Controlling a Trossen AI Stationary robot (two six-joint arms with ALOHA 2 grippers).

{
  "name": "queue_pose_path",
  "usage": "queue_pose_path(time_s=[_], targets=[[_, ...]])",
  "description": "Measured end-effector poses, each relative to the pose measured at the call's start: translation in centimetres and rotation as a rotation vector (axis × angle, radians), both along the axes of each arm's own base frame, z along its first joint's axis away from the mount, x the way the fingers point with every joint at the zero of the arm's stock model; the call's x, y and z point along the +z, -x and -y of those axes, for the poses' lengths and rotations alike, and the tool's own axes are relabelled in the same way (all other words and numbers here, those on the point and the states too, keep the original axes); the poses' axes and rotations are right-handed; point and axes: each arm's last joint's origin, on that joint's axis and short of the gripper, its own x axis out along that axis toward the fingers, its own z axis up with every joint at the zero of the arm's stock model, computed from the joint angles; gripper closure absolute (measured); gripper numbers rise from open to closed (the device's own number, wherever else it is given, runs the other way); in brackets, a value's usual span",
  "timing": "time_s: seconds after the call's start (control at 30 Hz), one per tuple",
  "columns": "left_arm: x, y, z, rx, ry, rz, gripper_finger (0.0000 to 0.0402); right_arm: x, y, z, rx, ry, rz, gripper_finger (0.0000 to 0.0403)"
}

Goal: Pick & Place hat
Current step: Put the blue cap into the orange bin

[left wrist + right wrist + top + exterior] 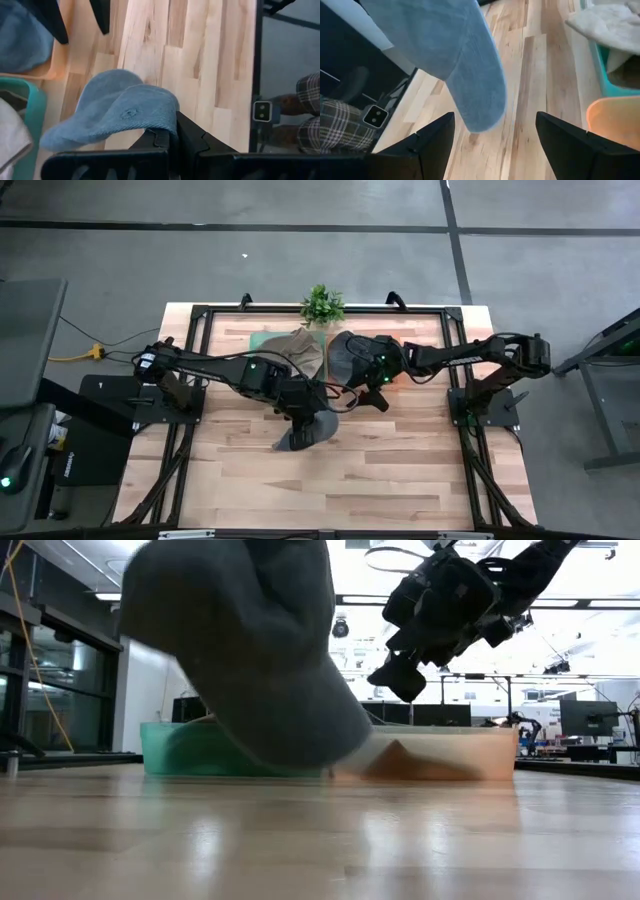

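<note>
A blue-grey denim cap (305, 435) hangs from my left gripper (303, 418) over the middle of the table. It looms large in the low view (250, 650) and shows its crown button in the left wrist view (129, 113). My left gripper (172, 129) is shut on it. My right gripper (352, 393) hovers open just right of the cap, above the table (410, 680). Its two fingers stand apart in its wrist view (495, 125), and the cap (465, 65) hangs beyond them, untouched. My left gripper pinches the cap's rim (167, 131) between its two fingers, at the edge of the crown. The crown and brim droop away from the fingers. In the low view the cap's lowest part (330, 762) hangs clear of the table.
At the table's far side a teal bin (262, 340) holds a beige hat (300, 350), and an orange bin (395, 375) beside it holds a dark hat (345, 355). A small plant (322, 305) stands behind them. A person in plaid sleeves (305, 115) is beyond the table's edge. Bare wood lies toward the near edge.
</note>
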Motion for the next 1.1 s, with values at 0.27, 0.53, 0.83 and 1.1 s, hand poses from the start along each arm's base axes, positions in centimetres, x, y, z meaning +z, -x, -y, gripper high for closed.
queue_pose_path(time_s=[0.27,0.53,0.83,1.1], targets=[[2.4,0.5,-0.3,0.007,-0.011,0.043,0.0402,0.7,-0.1,0.9,0.019,-0.039,0.077,0.013],[2.8,0.8,-0.3,0.019,-0.008,0.034,0.0402,1.6,-0.1,1.9,0.035,-0.076,0.164,0.013],[2.8,0.8,-0.3,0.037,0.004,0.03,0.0402,2.4,-3.1,3.0,0.105,-0.116,0.174,0.013],[2.6,1.0,-0.2,0.055,0.011,0.008,0.0402,2.0,-5.6,4.6,0.185,-0.155,0.127,0.013]])
